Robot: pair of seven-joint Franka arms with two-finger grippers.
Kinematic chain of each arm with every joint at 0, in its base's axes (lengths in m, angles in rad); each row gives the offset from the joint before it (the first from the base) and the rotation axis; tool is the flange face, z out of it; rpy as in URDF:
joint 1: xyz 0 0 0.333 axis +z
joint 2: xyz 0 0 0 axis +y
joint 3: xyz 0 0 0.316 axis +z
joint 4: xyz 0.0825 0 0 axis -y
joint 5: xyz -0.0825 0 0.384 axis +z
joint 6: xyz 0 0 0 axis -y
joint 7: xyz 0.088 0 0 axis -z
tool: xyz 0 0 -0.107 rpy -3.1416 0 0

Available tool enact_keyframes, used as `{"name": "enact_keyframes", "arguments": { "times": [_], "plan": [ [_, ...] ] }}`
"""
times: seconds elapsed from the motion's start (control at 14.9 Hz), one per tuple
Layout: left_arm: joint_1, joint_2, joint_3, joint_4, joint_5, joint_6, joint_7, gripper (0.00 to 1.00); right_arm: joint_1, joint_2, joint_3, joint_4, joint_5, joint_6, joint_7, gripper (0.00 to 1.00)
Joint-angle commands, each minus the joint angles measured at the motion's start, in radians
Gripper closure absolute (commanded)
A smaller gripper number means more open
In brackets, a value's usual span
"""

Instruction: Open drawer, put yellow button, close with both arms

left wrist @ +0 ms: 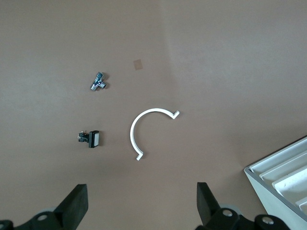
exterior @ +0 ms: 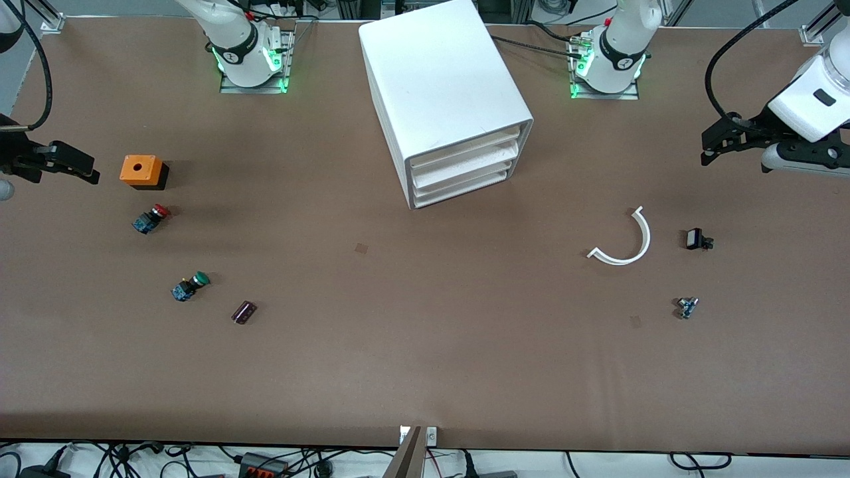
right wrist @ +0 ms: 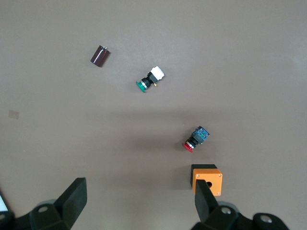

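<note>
The white cabinet (exterior: pixel 445 86) stands at the middle of the table, between the arm bases. Its top drawer (exterior: pixel 465 150) and the two lower ones look shut. A corner of the cabinet shows in the left wrist view (left wrist: pixel 283 179). The yellow button is in view. My left gripper (exterior: pixel 714 143) hangs open and empty over the table's left-arm end (left wrist: pixel 141 201). My right gripper (exterior: pixel 80 166) hangs open and empty over the right-arm end (right wrist: pixel 139 199), beside the yellow button (exterior: pixel 141 170).
A red-capped button (exterior: pixel 151 218), a green-capped button (exterior: pixel 190 286) and a dark cylinder (exterior: pixel 244 312) lie near the yellow button (right wrist: pixel 207 178). A white curved piece (exterior: pixel 637 214), a black switch (exterior: pixel 697 239) and a small metal part (exterior: pixel 687 307) lie at the left-arm end.
</note>
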Motion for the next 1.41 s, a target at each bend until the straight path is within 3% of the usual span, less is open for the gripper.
{"name": "enact_keyframes", "arguments": {
  "times": [0.0, 1.34],
  "plan": [
    [-0.043, -0.010, 0.048, -0.020, 0.006, 0.019, 0.020, 0.00, -0.004, -0.024, 0.000, -0.017, 0.001, -0.006, -0.006, 0.00],
    [-0.040, 0.000, 0.037, 0.001, 0.010, -0.025, 0.018, 0.00, -0.002, 0.004, 0.003, -0.016, -0.010, 0.022, -0.007, 0.00]
  ]
}}
